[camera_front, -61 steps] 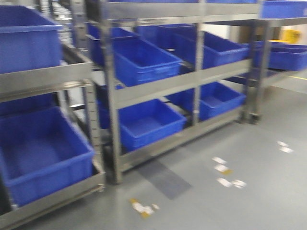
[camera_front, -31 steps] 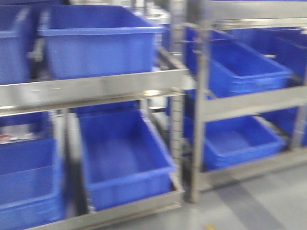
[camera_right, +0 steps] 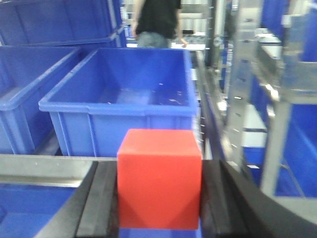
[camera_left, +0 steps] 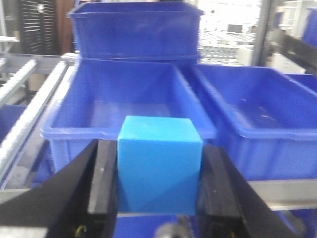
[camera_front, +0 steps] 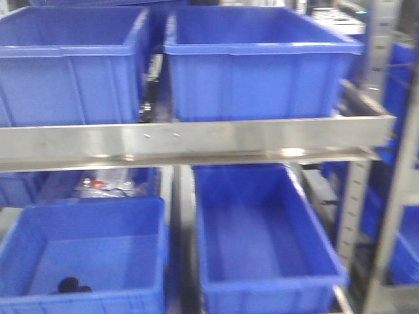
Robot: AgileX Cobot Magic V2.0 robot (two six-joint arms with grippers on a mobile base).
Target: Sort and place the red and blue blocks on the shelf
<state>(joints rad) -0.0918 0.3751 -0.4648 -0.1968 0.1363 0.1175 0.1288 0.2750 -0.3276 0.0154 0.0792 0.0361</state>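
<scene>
Steel rail of the shelf [camera_front: 196,139] dead ahead, blue bins [camera_front: 255,62] above and below. My left gripper [camera_left: 157,196] pinches the blue block [camera_left: 159,158], right gripper [camera_right: 157,198] the red block [camera_right: 159,173]; I'd clear the bin rims before releasing.

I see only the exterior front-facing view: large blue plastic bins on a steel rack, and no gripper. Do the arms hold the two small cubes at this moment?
Observer: Yes for the left arm. In the left wrist view, the left gripper is shut on the bright blue matte cube.
Operator: And the right arm?
Observer: In the right wrist view, the right gripper is shut on the bright red matte cube.
Operator: Is anybody near the rack?
Observer: Yes. The right wrist view shows a person in a black shirt standing beyond the large blue plastic bin that faces the red cube.
</scene>
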